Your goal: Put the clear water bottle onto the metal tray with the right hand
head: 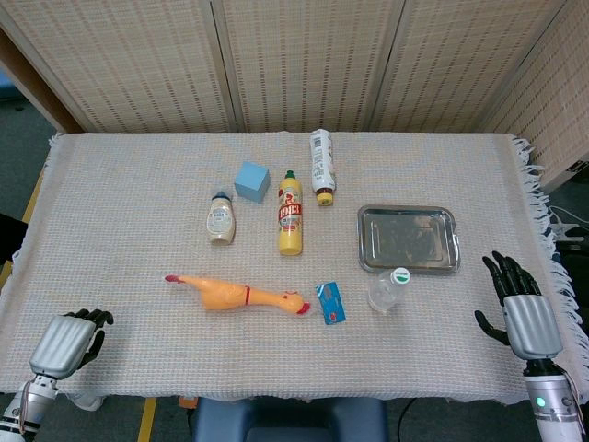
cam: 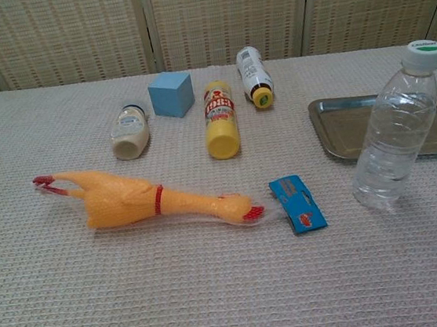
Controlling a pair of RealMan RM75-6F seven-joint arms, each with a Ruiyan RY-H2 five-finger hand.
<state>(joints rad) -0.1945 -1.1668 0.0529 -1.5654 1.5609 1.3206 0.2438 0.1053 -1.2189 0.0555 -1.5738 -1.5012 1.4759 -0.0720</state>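
The clear water bottle [head: 388, 289] [cam: 396, 132] stands upright with a white-and-green cap, just in front of the metal tray [head: 409, 239] [cam: 332, 123], which holds nothing. My right hand [head: 519, 308] hovers near the table's front right edge, well to the right of the bottle, fingers apart and holding nothing. At the front left corner hovers my left hand [head: 69, 342], fingers curled in on nothing. Neither hand shows in the chest view.
A yellow rubber chicken [head: 241, 295] [cam: 143, 197] and a blue packet [head: 331, 303] [cam: 297, 203] lie left of the bottle. Further back are a yellow bottle [head: 290, 215], a small white jar [head: 221, 219], a blue cube [head: 251, 180] and a lying white bottle [head: 321, 164].
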